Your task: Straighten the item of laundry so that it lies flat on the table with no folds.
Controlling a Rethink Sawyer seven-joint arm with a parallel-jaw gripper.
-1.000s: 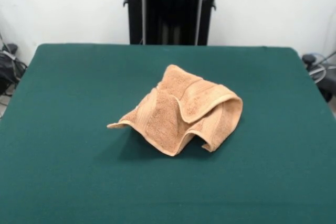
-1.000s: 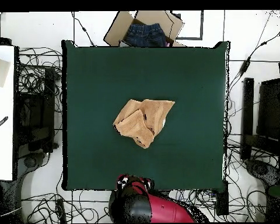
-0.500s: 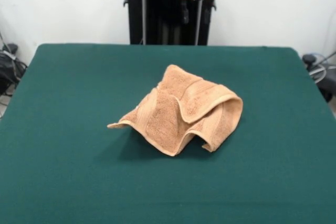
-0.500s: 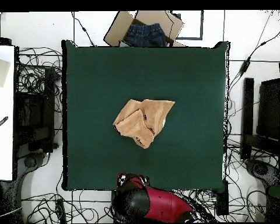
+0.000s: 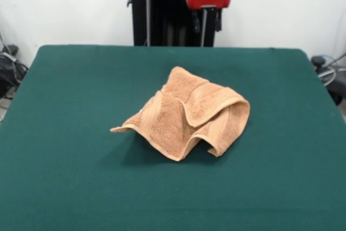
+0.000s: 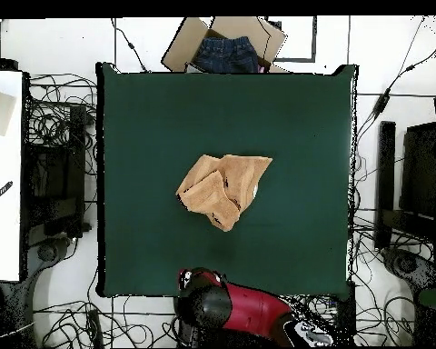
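Crumpled towel [image 5: 186, 113] mid-worktop [image 5: 65, 79], my claw [image 5: 207, 21] up at the far edge.

I cannot tell whether my claw is open or closed. The towel sits bunched near the worktop's middle, one flap folded over its top. I judge the best start is to pinch that top flap's free edge and draw it outward, low and slow. Its long axis runs diagonally, a flat corner pointing toward the front view's left.

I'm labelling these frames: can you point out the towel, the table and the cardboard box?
towel [image 5: 186, 114]: front view, on the folded top flap.
table [image 5: 81, 79]: front view, on bare green top.
box [image 6: 179, 47]: overhead view, on its open cardboard flap.
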